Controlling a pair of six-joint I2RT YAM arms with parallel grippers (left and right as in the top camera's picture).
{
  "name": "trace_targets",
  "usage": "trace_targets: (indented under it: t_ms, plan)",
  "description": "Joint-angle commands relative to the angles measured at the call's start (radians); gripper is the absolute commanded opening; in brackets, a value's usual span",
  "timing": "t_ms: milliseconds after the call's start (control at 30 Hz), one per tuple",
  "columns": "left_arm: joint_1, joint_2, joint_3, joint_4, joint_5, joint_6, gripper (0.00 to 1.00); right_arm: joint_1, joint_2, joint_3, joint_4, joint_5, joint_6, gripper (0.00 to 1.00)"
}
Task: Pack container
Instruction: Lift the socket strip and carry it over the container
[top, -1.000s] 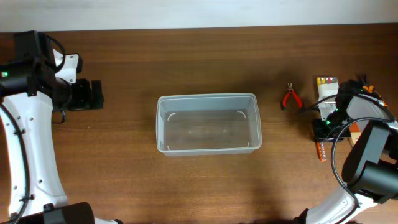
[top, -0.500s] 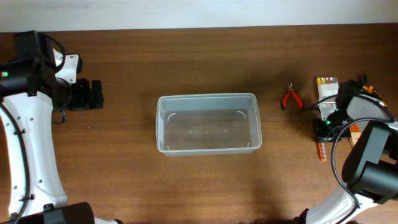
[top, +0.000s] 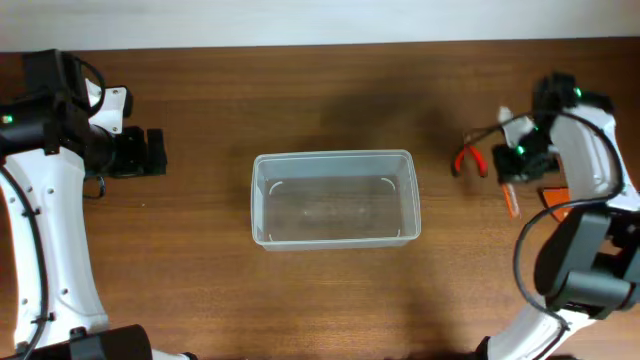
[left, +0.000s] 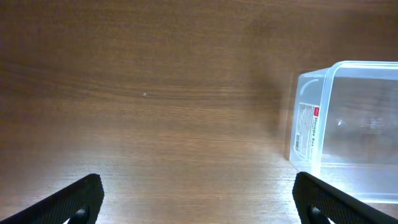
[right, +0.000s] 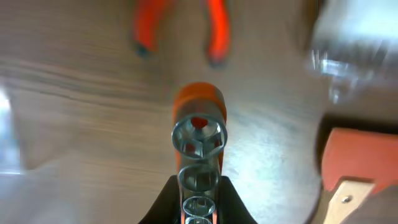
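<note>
The container (top: 333, 154), a clear rectangular tub, stands empty in the middle of the table; its left end shows in the left wrist view (left: 309, 124). My right gripper (top: 516, 168) hovers to its right, shut on an orange socket rail (top: 510, 199). In the right wrist view the rail (right: 199, 134) with its steel sockets juts forward from between my gripper's (right: 198, 202) fingers. Red-handled pliers (top: 468, 160) lie just left of that gripper, seen too ahead of the rail (right: 180, 28). My left gripper (top: 155, 152) rests open at the far left, its fingers (left: 81, 198) spread over bare wood.
An orange flat object (top: 556, 200) lies right of the right gripper, showing as an orange and wood piece (right: 354, 168) in the right wrist view. A blurred clear box (right: 351, 43) sits beyond it. The table's far edge meets a white wall.
My right arm has lifted the socket rail off the table near the right edge and carried it back and left, next to the pliers. The left arm has not moved.
</note>
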Motion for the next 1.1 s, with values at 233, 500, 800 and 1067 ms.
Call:
trace_targets:
  t_ms: [233, 500, 800, 1067]
  plan:
    - [-0.003, 0.005, 0.011, 0.000, 0.014, -0.013, 0.99, 0.333, -0.008, 0.225, -0.097, -0.020, -0.171, 0.04]
    - [-0.003, 0.005, 0.011, 0.000, 0.014, -0.013, 0.99, 0.578, -0.008, 0.223, -0.150, -0.028, -0.298, 0.04]
    - [-0.003, 0.005, 0.011, 0.000, 0.014, -0.013, 0.99, 0.758, -0.006, 0.221, -0.148, -0.031, -0.338, 0.05]
    - [-0.003, 0.005, 0.011, 0.000, 0.014, -0.013, 0.99, 0.805, 0.003, 0.159, -0.128, -0.084, -0.424, 0.09]
